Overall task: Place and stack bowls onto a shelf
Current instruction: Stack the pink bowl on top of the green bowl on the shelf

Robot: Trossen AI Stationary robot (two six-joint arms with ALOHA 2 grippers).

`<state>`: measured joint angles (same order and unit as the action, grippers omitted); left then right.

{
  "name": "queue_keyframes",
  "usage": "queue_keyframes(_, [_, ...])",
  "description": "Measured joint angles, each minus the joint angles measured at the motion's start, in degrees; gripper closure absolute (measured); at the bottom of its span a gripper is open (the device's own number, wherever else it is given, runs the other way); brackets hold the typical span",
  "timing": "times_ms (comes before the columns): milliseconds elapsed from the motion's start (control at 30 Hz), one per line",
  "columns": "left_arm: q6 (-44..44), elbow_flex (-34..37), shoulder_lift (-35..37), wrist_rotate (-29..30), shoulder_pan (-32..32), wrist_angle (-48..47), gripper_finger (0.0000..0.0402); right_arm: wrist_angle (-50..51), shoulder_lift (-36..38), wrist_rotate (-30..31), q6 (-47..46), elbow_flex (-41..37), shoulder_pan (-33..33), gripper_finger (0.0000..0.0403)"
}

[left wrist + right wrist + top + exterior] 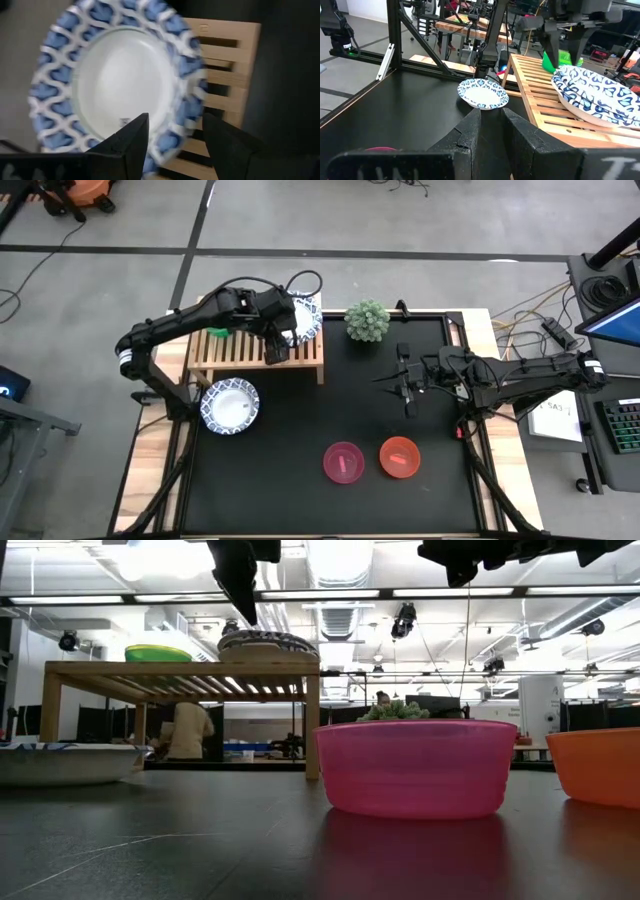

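- Left gripper (276,340) hangs over the shelf (225,352), fingers spread and holding nothing, right above the stacked blue-rimmed bowls (305,318) at the rack's far corner (green bowl (158,653) sits on it too).
- Right gripper (404,383) waits mid-mat, fingers a bit parted.
- Another patterned bowl (230,405) is beside the shelf; pink bowl (343,461) and red bowl (399,457) near the front.

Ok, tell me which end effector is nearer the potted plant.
Right. The right end effector hangs just beside the potted plant, toward the table's middle; the left end effector is over the shelf, farther away.
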<state>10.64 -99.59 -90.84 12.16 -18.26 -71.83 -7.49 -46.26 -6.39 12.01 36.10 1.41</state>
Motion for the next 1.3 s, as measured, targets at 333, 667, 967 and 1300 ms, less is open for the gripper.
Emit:
queue_keyframes(333, [-11.3, 0.2, 3.6, -2.4, 4.9, 2.8, 0.0244, 0.1, 0.0, 0.0, 0.0, 0.0, 0.0, 0.0335])
queue_keyframes(667, [-13.3, 11.4, 11.0, 0.9, 19.2, 18.2, 0.0275, 0.0, 0.0, 0.0, -0.9, 0.0, 0.0, 0.0335])
queue_keyframes(967, [-14.8, 27.1, 18.5, 0.9, 30.7, 32.7, 0.029, -0.5, -1.6, 0.0, -4.4, 0.0, 0.0, 0.0335])
queue_keyframes(1300, [-24.2, 40.3, 24.3, 0.9, 36.0, 35.7, 0.029, -4.4, -9.1, 0.4, -12.9, 0.2, 0.0, 0.0335])
